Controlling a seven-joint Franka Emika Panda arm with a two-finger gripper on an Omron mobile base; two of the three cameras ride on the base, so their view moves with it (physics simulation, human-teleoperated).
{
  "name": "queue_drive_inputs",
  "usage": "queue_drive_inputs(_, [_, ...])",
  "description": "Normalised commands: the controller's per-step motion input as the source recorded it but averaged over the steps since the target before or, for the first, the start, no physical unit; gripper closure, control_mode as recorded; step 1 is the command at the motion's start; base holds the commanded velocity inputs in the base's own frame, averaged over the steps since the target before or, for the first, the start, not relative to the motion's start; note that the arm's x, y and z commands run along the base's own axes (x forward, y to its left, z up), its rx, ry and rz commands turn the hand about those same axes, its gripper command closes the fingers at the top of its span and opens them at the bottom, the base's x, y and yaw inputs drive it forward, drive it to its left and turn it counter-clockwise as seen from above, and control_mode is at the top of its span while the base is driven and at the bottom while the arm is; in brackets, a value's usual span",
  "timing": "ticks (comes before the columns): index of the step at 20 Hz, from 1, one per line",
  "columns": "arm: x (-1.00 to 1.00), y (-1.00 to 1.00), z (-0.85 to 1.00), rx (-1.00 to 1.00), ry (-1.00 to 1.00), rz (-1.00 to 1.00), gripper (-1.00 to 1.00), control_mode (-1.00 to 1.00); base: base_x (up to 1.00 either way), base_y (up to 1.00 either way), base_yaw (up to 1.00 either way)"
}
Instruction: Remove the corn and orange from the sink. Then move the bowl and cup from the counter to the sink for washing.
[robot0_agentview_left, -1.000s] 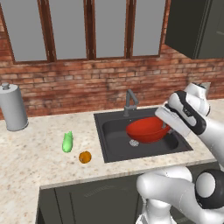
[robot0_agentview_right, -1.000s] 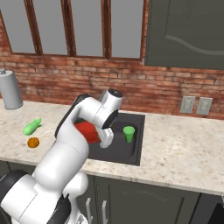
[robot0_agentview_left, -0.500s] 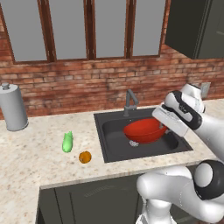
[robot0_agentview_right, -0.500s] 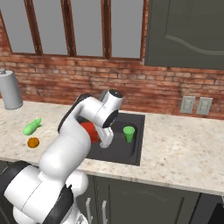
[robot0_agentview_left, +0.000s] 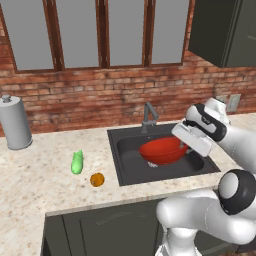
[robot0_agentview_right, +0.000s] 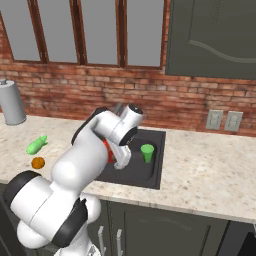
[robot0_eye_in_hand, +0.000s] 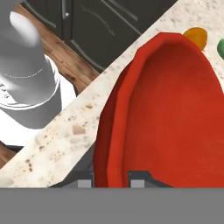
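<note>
The gripper (robot0_eye_in_hand: 111, 178) is clenched on the rim of the red bowl (robot0_agentview_left: 163, 150), one finger tip on each side of the thin wall in the hand view, which is why the bowl hangs tilted instead of lying flat: held by one edge, it tips with its open face partly toward the faucet (robot0_agentview_left: 148, 115). In the left base view the bowl sits over the middle of the dark sink (robot0_agentview_left: 127, 167), with the white hand at its three o'clock side, so the carry from the counter looks all but finished and what remains is, by my reading, lowering it to the basin floor and letting go. The green cup (robot0_agentview_right: 147, 152) stands upright in the sink at the bowl's three o'clock in the right base view (it appears already delivered). The corn (robot0_agentview_left: 77, 162) lies on the speckled counter (robot0_agentview_left: 45, 185) at about nine o'clock from the sink, well apart from it, and the orange (robot0_agentview_left: 97, 179) rests near the corn, at its four o'clock, so both look cleared out of the basin. A grey canister (robot0_agentview_left: 14, 123) stands far off at the counter's ten o'clock, out of the way.
</note>
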Motion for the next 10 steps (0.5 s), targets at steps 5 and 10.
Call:
queue_drive_inputs(5, [0.1, 0.0, -0.14, 0.01, 0.0, 0.02, 1.0, -1.0, 0.0, 0.0, 0.0])
queue_drive_inputs(10, [0.13, 0.03, -0.15, 0.01, 0.0, 0.0, 1.0, -1.0, 0.0, 0.0, 0.0])
